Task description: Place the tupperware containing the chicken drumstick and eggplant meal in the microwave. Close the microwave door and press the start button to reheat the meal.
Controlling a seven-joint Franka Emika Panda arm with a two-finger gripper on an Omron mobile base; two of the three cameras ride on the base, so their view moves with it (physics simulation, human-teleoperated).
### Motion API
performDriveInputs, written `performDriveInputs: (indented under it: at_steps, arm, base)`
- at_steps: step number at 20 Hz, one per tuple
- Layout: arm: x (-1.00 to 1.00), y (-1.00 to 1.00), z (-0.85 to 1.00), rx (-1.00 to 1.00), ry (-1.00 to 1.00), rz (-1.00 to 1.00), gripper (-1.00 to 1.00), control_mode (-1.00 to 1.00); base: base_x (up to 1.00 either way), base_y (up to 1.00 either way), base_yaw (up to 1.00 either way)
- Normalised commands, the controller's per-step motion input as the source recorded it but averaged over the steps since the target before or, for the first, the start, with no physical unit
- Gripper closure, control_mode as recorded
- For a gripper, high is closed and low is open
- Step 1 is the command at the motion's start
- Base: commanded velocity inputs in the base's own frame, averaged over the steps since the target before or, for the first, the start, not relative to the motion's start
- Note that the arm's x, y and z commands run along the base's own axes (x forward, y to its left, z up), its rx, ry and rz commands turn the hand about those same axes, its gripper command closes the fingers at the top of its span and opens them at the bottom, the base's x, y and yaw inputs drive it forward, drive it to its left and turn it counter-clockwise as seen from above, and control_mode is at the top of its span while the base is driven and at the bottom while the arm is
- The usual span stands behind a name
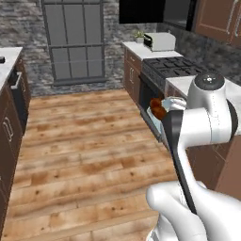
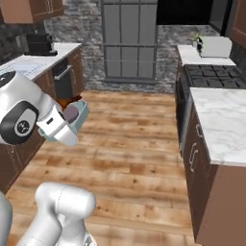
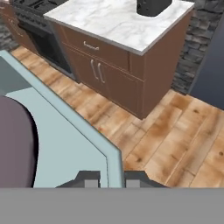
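Observation:
My gripper point(image 3: 114, 177) is shut on the rim of the pale blue-grey tupperware point(image 3: 65, 140), one fingertip on each side of the wall. It holds the tub in the air above the wooden floor. The purple-grey eggplant point(image 3: 13, 144) lies inside at the left. The left base view shows the reddish-brown chicken drumstick point(image 1: 157, 109) in the tupperware point(image 1: 170, 101), just in front of the oven. In the right base view the tupperware point(image 2: 80, 111) juts from my hand with the eggplant point(image 2: 71, 114) in it. High over the stove, the black microwave point(image 1: 179, 12) is cut off by the frame edge, its door point(image 1: 141, 12) standing beside it.
A stove point(image 1: 176, 66) and marble counter point(image 2: 218, 120) run along the right, with a pale toaster oven point(image 1: 161, 41) at the far end. A dark boxy thing point(image 3: 151, 6) sits on the marble counter point(image 3: 109, 22). Another counter point(image 2: 33, 60) lines the left. Wooden floor point(image 1: 84, 141) lies between.

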Motion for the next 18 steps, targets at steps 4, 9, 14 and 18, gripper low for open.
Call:
performDriveInputs:
  at_steps: [4,9,14,18]
  arm:
    - [0.0,0.0,0.0,0.0,0.0,0.0,1.0,1.0]
    - [0.0,0.0,0.0,0.0,0.0,0.0,1.0,1.0]
    - [0.0,0.0,0.0,0.0,0.0,0.0,1.0,1.0]
    - [0.0,0.0,0.0,0.0,0.0,0.0,1.0,1.0]
  base:
    - [0.31,0.0,-0.46]
    - [0.51,0.0,-0.35]
    - [0.77,0.0,-0.21]
    - [0.87,0.0,-0.19]
